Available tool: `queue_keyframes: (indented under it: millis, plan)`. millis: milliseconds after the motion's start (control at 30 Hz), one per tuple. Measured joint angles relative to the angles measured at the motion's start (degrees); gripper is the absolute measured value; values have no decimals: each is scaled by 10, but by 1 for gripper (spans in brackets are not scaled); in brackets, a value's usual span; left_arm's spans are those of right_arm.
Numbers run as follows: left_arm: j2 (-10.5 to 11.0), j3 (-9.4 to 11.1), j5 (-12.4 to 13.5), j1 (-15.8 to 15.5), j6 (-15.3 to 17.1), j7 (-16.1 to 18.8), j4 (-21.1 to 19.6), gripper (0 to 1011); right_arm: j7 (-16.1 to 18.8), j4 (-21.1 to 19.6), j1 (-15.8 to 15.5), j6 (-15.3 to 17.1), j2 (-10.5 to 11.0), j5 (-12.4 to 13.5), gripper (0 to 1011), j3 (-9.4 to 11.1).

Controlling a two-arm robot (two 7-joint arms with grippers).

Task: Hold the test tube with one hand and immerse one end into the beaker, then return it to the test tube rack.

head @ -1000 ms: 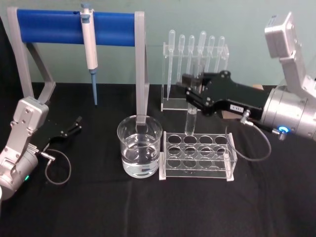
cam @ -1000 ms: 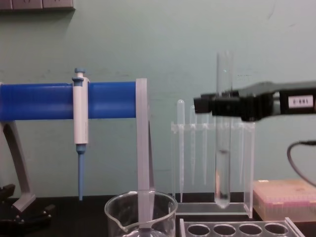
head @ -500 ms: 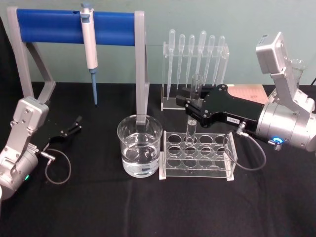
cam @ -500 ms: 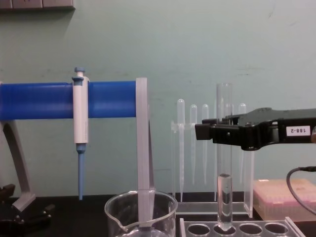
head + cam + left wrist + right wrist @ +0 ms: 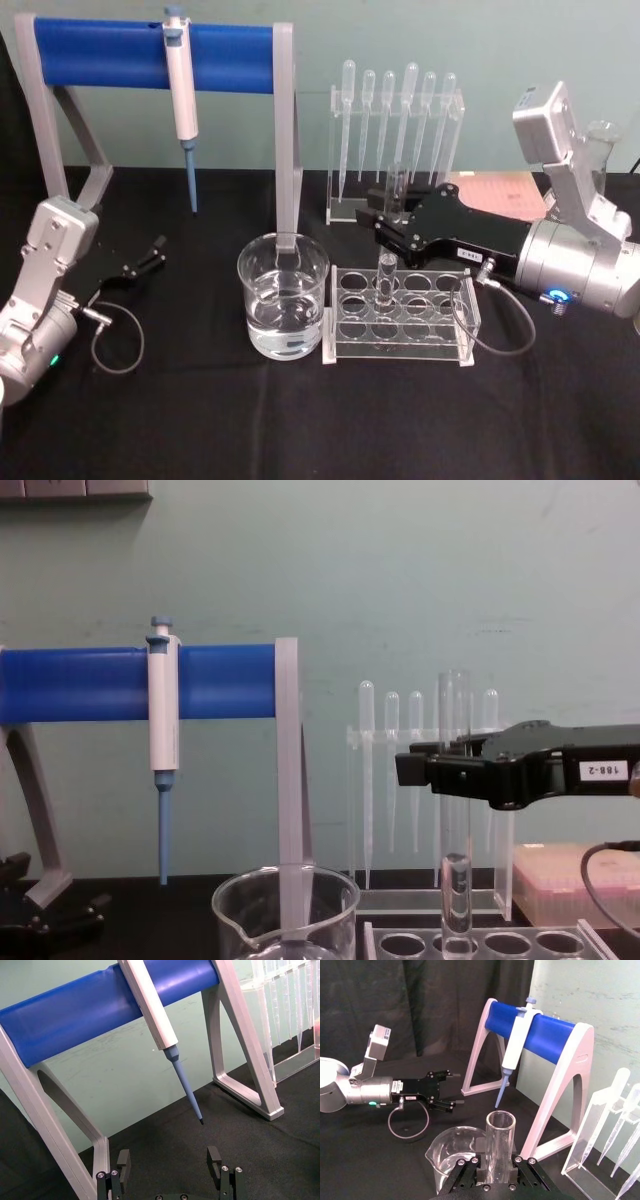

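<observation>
Head view: the black 2-fingered right gripper [image 5: 385, 222] is clamping the long clear glass test tube [image 5: 388, 262] upright, its rounded end entering a slot of the clear acrylic rack [image 5: 400, 342], with the wide water-filled glass beaker [image 5: 283, 296] lying at 9 o'clock. Chest view: the tube's long axis is standing vertical. Left gripper [image 5: 150, 253] is idling open at 9 o'clock

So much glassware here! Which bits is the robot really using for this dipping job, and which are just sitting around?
In use:
- test tube, gripped by the right claw
- beaker of clear liquid
- clear tube rack, the tube's bottom end in one of its holes

Just sitting around:
- blue pipette on its stand
- plastic droppers in their holder
- left claw, parked open
</observation>
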Motion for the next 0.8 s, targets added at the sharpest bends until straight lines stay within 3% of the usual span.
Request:
queue_keyframes:
  millis: [800]
  plan:
    - [0,0,0,0,0,0,0,1000,21,44,-16,-49,-18,-10,225,5]
